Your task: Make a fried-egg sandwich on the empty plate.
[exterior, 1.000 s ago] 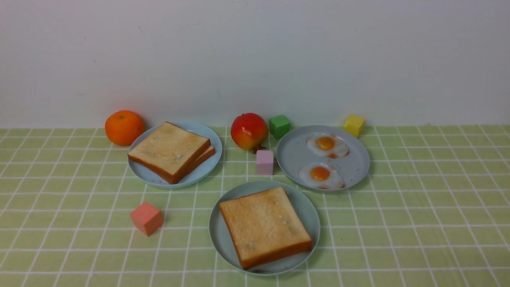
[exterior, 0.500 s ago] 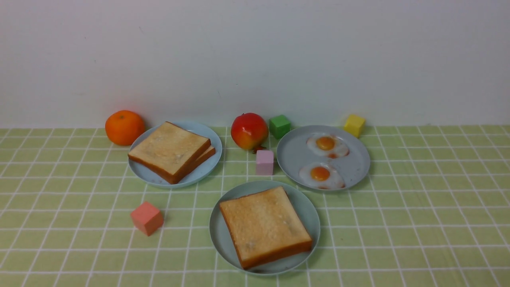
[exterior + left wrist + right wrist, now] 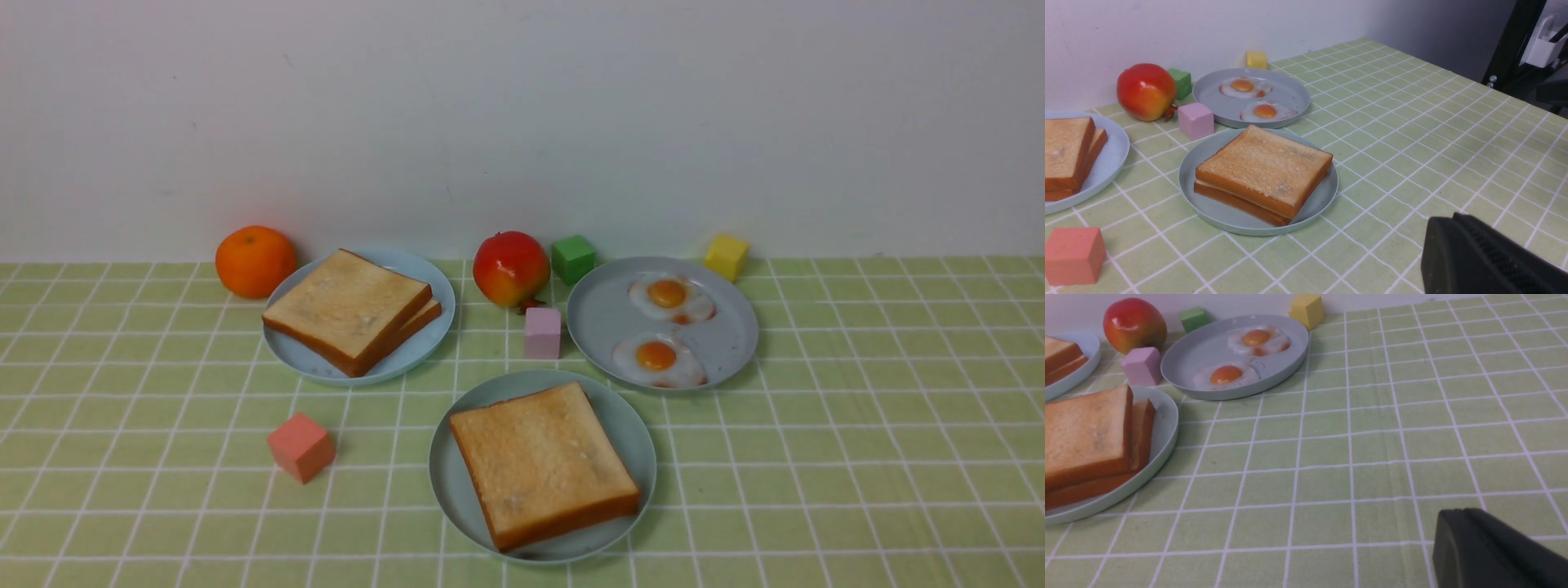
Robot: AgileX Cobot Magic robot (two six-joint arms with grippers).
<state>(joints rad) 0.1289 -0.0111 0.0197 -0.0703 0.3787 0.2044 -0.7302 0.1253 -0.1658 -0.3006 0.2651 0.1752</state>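
The pale mint-green plate lies at the front middle of the table. On it rests a sandwich of two toasted bread slices. The left wrist view shows no egg between the slices. The right wrist view shows the sandwich and the plate's rim. My left gripper is shut and empty, above the cloth to one side of the plate. My right gripper is shut and empty, away from the plate. Neither gripper shows in the front view.
A pale blue plate at back left holds two bread slices. A grey plate at back right holds two fried eggs. An orange, an apple and green, yellow, lilac and salmon cubes stand around.
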